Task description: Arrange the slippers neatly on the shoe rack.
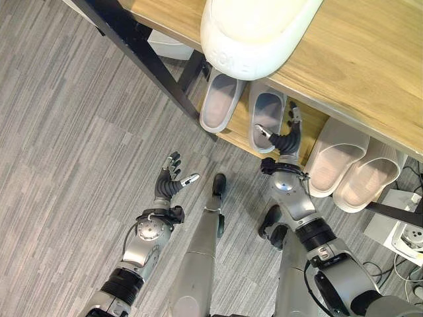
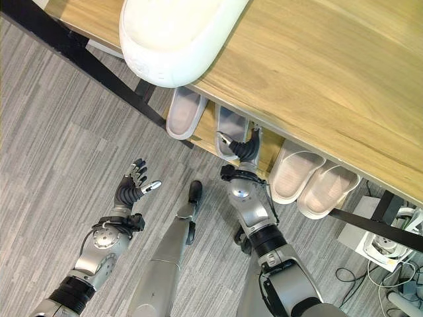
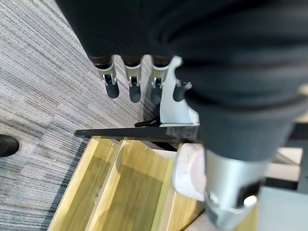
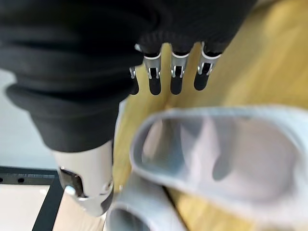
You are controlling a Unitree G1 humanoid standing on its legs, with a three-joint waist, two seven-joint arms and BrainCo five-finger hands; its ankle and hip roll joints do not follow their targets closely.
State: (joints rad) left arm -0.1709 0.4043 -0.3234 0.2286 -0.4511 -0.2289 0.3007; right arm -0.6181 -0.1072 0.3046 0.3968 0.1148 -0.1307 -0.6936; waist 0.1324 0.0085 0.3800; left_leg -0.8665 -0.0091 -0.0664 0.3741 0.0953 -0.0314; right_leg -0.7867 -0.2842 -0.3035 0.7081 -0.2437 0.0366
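**Right hand at grey slipper on lower shelf**

Right hand [image 1: 285, 140] reaches under the shoe rack [image 1: 370, 59], fingers straight and relaxed, thumb over the heel of a grey slipper [image 1: 264, 115]; its mate [image 1: 219, 102] lies just beside. Left hand [image 1: 169, 181] hangs over the floor [image 1: 66, 145], fingers spread, holding nothing. Two beige slippers [image 1: 347, 165] sit further right. A white slipper [image 1: 254, 30] lies on the top board.

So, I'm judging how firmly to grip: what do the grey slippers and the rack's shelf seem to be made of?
The grey slippers look like moulded foam or soft rubber: one-piece, matte, rounded thick edges, no seams or weave visible. The shelf looks like light wood or wood-look laminate, with visible grain and a smooth, faintly satin face. The right hand is at one slipper's heel, fingers fairly straight.
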